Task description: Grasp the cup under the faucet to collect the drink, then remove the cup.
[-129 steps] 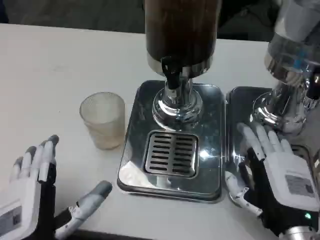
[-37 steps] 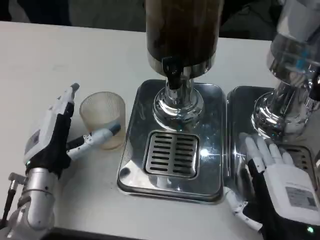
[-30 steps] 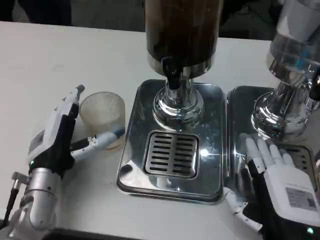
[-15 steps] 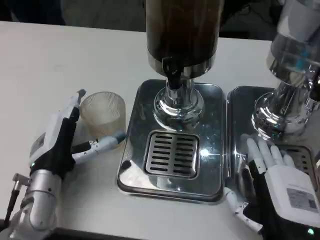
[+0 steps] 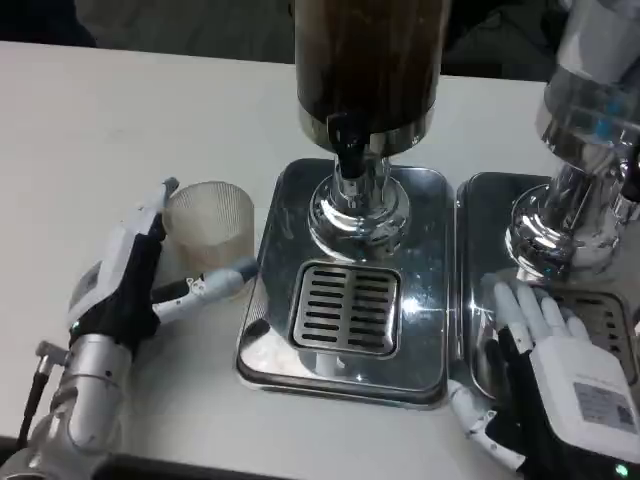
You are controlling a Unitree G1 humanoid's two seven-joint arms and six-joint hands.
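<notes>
Left of the shiny metal drip tray, a ribbed translucent plastic cup stands upright on the white desk, not yet under the black faucet. The left hand brackets it, fingers apart, not plainly gripping. A loose closure could tip the light cup or knock it against the tray edge. Compared with a second ago, the hand sits slightly further right around the cup. The right hand rests flat, spread.
</notes>
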